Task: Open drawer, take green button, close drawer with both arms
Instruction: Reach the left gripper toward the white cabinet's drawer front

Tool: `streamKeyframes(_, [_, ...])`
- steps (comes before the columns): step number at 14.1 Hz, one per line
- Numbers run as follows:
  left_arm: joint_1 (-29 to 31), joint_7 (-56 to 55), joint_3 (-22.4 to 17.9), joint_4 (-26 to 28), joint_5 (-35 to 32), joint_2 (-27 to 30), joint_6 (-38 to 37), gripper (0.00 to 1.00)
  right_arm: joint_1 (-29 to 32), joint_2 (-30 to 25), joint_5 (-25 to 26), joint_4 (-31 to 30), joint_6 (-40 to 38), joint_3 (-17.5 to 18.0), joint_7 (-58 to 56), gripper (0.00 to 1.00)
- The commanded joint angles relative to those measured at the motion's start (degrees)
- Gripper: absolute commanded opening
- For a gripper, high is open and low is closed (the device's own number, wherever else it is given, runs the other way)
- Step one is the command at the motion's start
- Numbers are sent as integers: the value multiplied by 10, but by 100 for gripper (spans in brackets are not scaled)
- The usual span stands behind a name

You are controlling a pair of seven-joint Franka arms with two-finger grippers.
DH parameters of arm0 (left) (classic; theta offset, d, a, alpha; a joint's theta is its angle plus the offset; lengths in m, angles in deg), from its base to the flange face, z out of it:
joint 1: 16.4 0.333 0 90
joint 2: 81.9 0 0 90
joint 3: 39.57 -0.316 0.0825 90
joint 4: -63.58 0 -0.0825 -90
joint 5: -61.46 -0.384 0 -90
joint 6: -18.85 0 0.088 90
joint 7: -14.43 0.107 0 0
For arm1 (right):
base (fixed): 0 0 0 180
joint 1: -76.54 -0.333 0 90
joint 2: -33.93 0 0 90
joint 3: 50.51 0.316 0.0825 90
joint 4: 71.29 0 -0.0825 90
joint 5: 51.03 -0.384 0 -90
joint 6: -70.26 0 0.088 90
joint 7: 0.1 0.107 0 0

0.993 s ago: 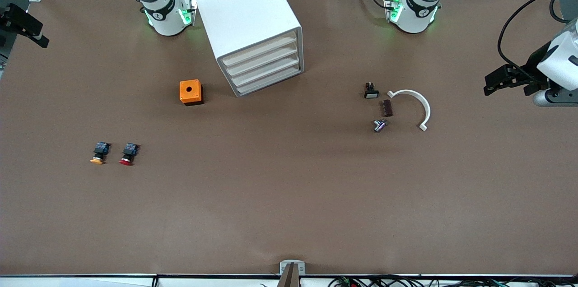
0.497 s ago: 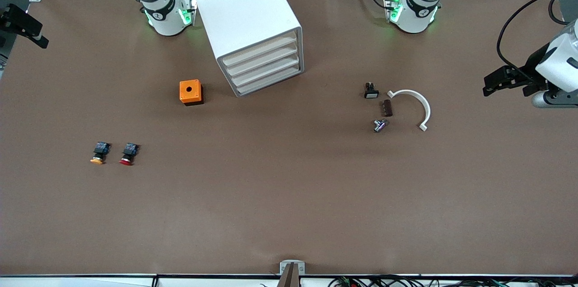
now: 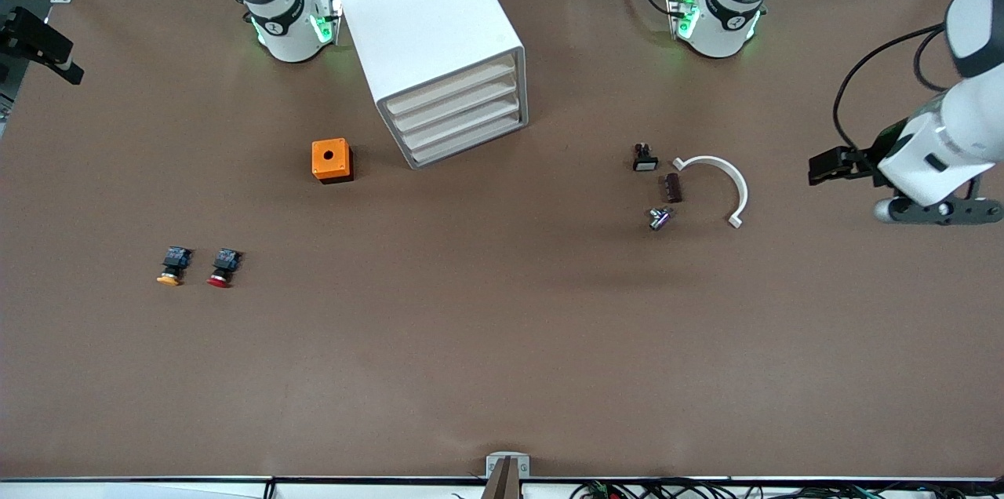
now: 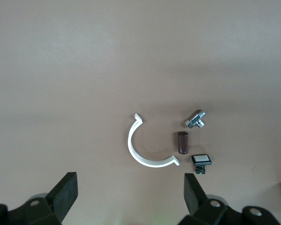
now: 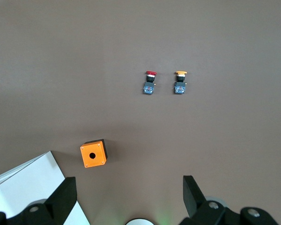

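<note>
The white cabinet (image 3: 427,28) stands between the two arm bases, and its four pale-fronted drawers (image 3: 459,116) are all shut. The green button is hidden. My left gripper (image 3: 823,168) hangs over the table at the left arm's end, beside a group of small parts. In the left wrist view it (image 4: 130,197) is open and holds nothing. My right gripper is at the left edge of the front view. The right wrist view shows it (image 5: 128,199) open and empty, high over the table by the cabinet's corner (image 5: 28,183).
An orange box with a hole (image 3: 332,160) sits beside the cabinet. Nearer the front camera, toward the right arm's end, lie an orange-capped button (image 3: 171,267) and a red-capped button (image 3: 222,268). A white curved piece (image 3: 732,171), brown part (image 3: 673,187), silver fitting (image 3: 660,217) and small switch (image 3: 645,158) lie together.
The left arm has swung in from the table's end, carrying its open gripper closer to the small parts. The right arm and everything on the table stay where they were.
</note>
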Motion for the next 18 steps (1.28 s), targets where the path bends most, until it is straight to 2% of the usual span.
streamKeyframes(1, [-20, -17, 2, -14, -5, -44, 3, 100, -4, -6, -4, -4, 2, -1, 10, 100])
streamKeyframes(8, [-65, -122, 2, -14, -6, -122, 68, 100, -3, -6, -4, -4, 1, -1, 10, 100])
streamKeyframes(12, [-97, -191, 1, -16, -5, -154, 81, 100, -3, -6, -4, -4, 1, -1, 10, 100])
streamKeyframes(14, [-115, -240, 2, -35, -5, -169, 78, 100, -3, -6, -4, -4, 1, -1, 10, 100])
streamKeyframes(18, [-149, -338, 1, -50, 45, -186, 69, 100, -2, -6, -4, -4, 0, -1, 10, 100])
